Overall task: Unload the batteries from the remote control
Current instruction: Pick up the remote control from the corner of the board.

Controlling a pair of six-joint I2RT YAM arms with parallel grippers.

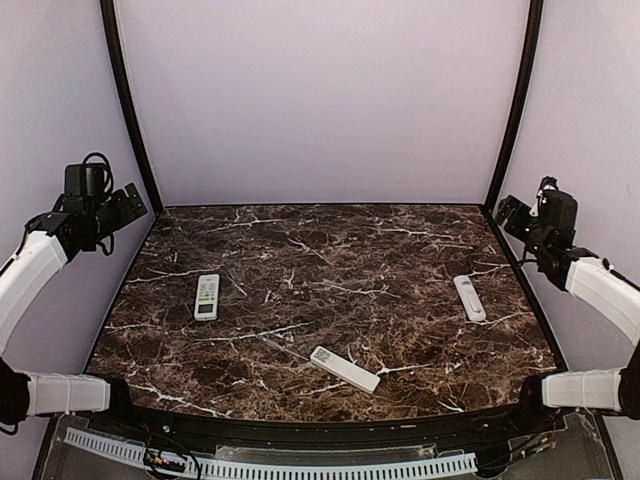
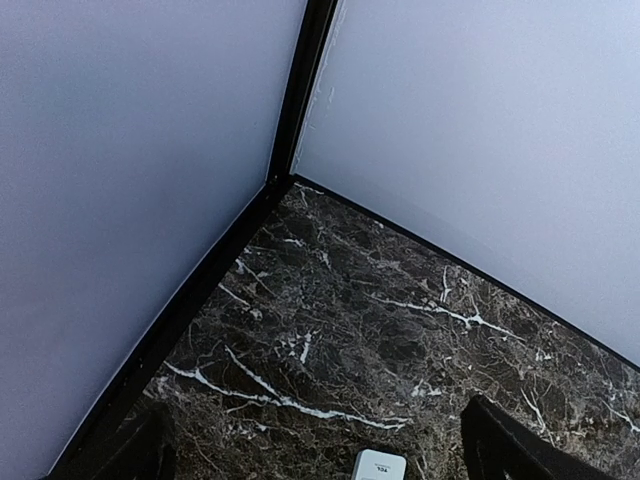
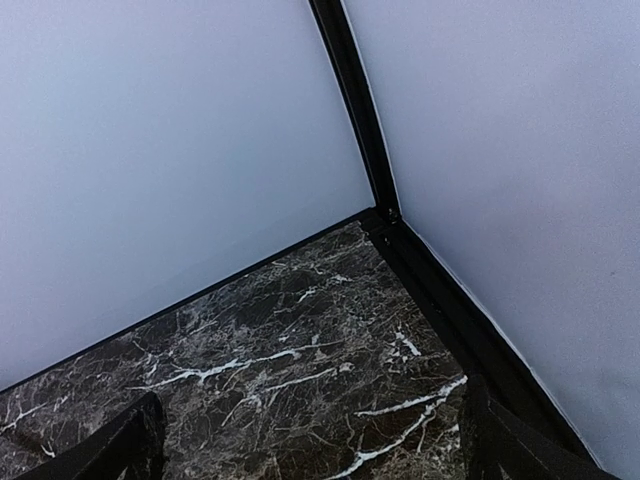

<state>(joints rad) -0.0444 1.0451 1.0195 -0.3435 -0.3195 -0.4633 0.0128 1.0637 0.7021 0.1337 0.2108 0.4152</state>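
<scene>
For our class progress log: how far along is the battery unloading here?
Done: nothing; no batteries lie on the table. In hand: nothing; the left gripper and right gripper hang open at the sides. Left: the left remote, middle remote and right remote, all apparently still to unload.

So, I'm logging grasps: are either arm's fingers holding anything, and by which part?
Nothing is held: the left fingers and right fingers stand open and empty, away from the remotes.

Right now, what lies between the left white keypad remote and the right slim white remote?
The middle remote, nearer the front edge of the brown marble tabletop, shown in the top view.
</scene>
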